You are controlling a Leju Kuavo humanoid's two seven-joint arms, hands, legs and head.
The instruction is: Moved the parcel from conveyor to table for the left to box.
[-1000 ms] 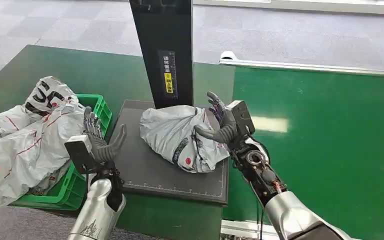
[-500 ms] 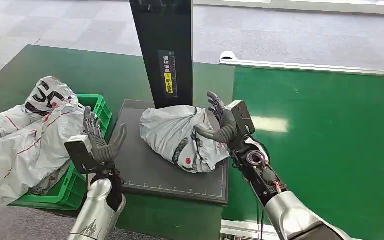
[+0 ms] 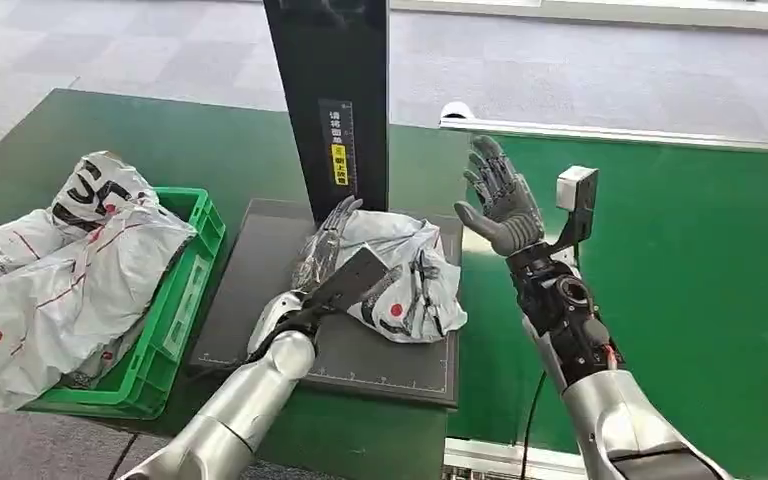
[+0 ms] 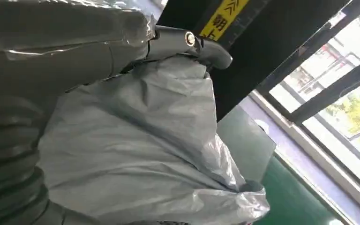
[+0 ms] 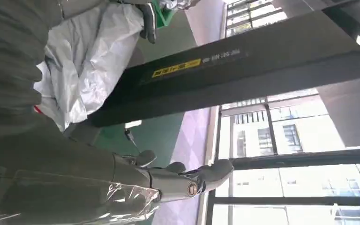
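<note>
A crumpled silver-grey parcel [image 3: 405,270] [image 4: 145,154] [image 5: 89,51] lies on the dark platform [image 3: 280,345] in front of the black post. My left hand [image 3: 325,250] reaches across the platform and lies against the parcel's left side, fingers stretched out along it. In the left wrist view a finger [image 4: 187,42] arches over the parcel's top. My right hand [image 3: 500,205] [image 5: 178,180] is raised above the conveyor's edge to the right of the parcel, apart from it, with fingers spread and nothing in it.
A green crate [image 3: 198,225] heaped with several grey bags [image 3: 70,265] stands left of the platform. The black post [image 3: 330,100] rises behind the parcel. The green conveyor belt [image 3: 660,290] runs along the right, and the green table [image 3: 160,135] extends behind the crate.
My right hand has moved away from the parcel and risen up and to the right. My left hand has swung from beside the crate across the platform onto the parcel, which has shifted slightly right.
</note>
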